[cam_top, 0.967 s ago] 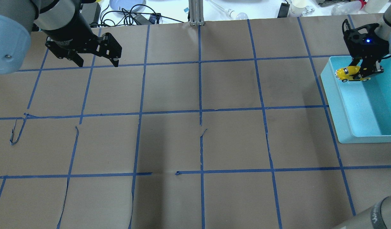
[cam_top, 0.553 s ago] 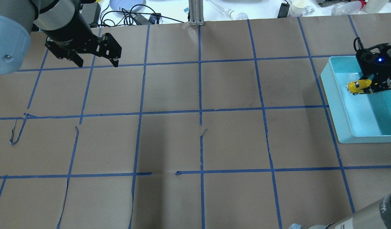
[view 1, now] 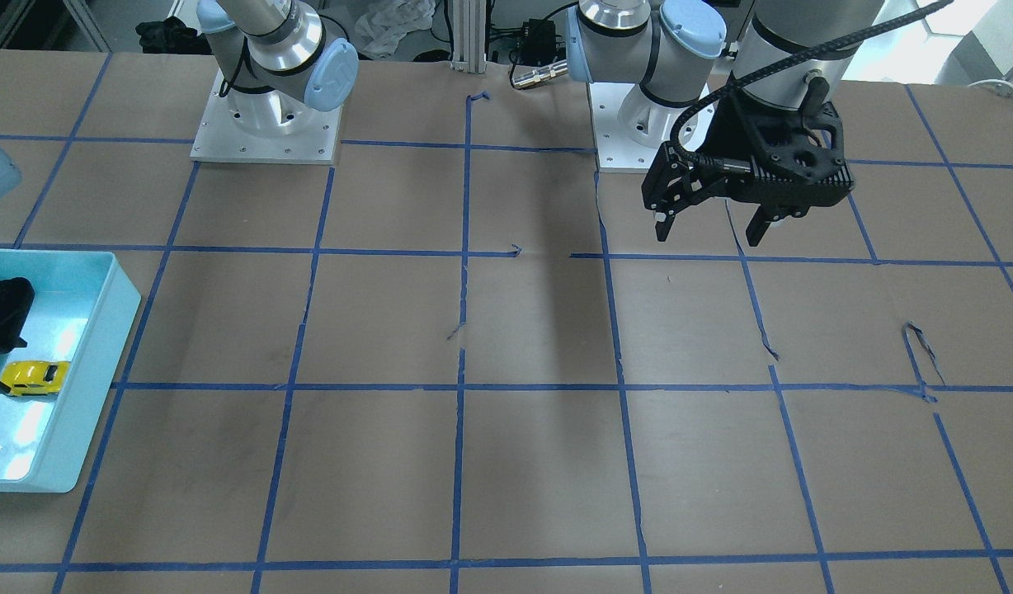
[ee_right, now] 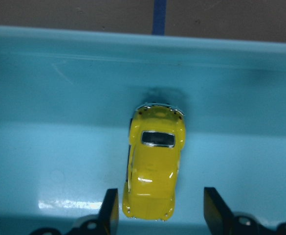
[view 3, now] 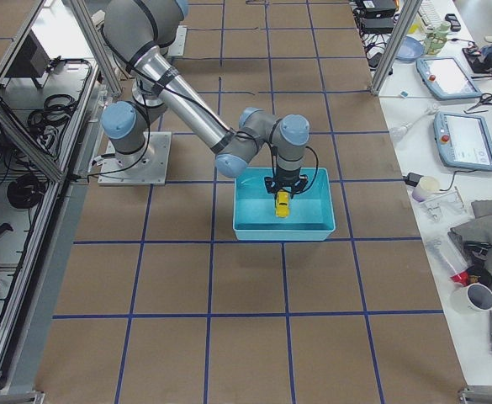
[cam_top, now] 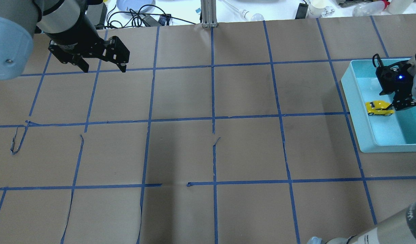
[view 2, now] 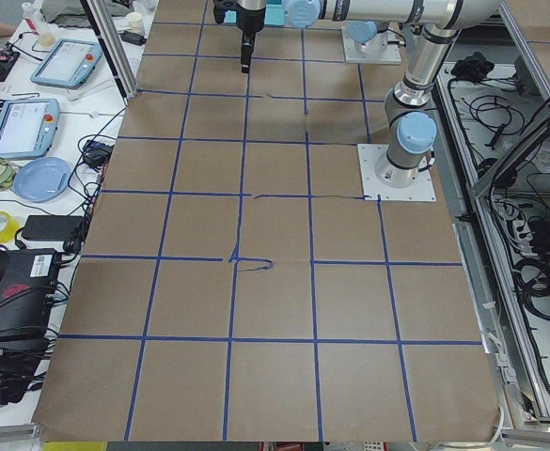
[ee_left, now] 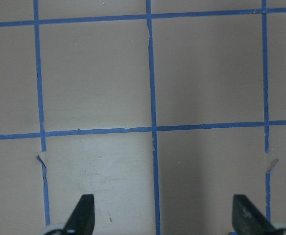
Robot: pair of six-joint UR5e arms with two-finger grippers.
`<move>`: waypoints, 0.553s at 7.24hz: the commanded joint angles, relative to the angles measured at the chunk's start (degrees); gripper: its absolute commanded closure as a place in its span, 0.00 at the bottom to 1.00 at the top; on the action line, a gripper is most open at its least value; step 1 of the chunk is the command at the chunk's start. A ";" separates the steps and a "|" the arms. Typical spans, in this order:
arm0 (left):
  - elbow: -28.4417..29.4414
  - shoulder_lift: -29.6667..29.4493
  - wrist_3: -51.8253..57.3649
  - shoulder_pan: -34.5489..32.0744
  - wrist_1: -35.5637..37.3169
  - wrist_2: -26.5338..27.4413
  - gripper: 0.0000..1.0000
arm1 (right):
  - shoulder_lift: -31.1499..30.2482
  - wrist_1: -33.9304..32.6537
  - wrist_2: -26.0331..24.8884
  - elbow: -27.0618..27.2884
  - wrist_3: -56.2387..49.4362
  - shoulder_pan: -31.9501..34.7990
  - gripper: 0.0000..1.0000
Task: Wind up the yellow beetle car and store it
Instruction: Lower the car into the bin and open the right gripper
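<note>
Brown paper with blue tape lines [cam_top: 213,101] covers the counter [cam_top: 208,152]. A light blue plastic box [cam_top: 351,101] with low walls sits at the counter's right edge.

One second ago the black right hand [cam_top: 396,106] held the small shiny yellow beetle car [cam_top: 379,108] up in the air, over the far end of the box. Then it came lower. Now the car sits on its wheels on the floor of the box, and the hand has let go of it. The black left hand [cam_top: 103,69] has not moved. It stays up over the counter near the far left corner.

The right hand is down inside the box with its two fingers [ee_right: 111,210] spread apart. From the wrist camera, one end of the car lies between the fingers. One finger is just beside the car, and I cannot tell if it touches. The other finger has a clear gap to the car. The car's other end points at the box wall and stops near it.

The left hand is spread wide too. It holds nothing and touches nothing, and only paper and tape show between its fingers.
</note>
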 commanded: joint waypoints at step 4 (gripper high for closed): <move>-0.05 0.00 0.00 -0.01 0.08 0.06 0.00 | -10.69 31.60 0.71 -18.24 30.09 7.46 0.00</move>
